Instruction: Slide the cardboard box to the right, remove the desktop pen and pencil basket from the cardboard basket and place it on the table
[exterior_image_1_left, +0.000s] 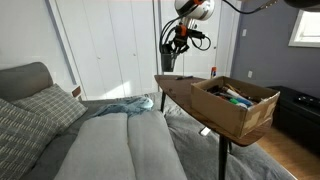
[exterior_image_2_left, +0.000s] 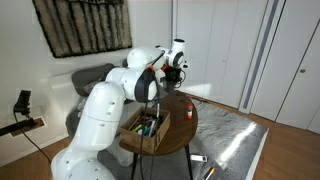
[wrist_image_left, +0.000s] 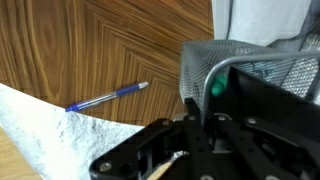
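Exterior view, gripper: the gripper (exterior_image_1_left: 172, 48) hangs above the end of the table (exterior_image_1_left: 178, 84) that is away from the box
Exterior view, basket: the desktop pen and pencil basket (exterior_image_1_left: 169, 62) hangs upright just under it, clear of the wood, so the jaws look closed on its wall
Exterior view, box: the cardboard box (exterior_image_1_left: 235, 105) sits at the opposite end with colourful items inside, one corner past the table edge, well apart from the basket
Exterior view, arm side: the white arm (exterior_image_2_left: 105, 110) fills the foreground; the gripper (exterior_image_2_left: 176, 70) is over the tabletop (exterior_image_2_left: 190, 122) beyond the box (exterior_image_2_left: 148, 128); the basket is too small to make out here
Wrist view, basket: its mesh wall (wrist_image_left: 245, 60) lies close against the gripper body; the fingertips are hidden
Wrist view, tabletop: bare wood (wrist_image_left: 100, 40) lies beneath, with a blue pen (wrist_image_left: 108, 96) lying on it and a white cloth (wrist_image_left: 40, 135) at the edge
Step in hand: the basket seems out of the box, so this is the placing
Next move: lower it straight onto bare wood, clear of the pen, and open only once the base rests
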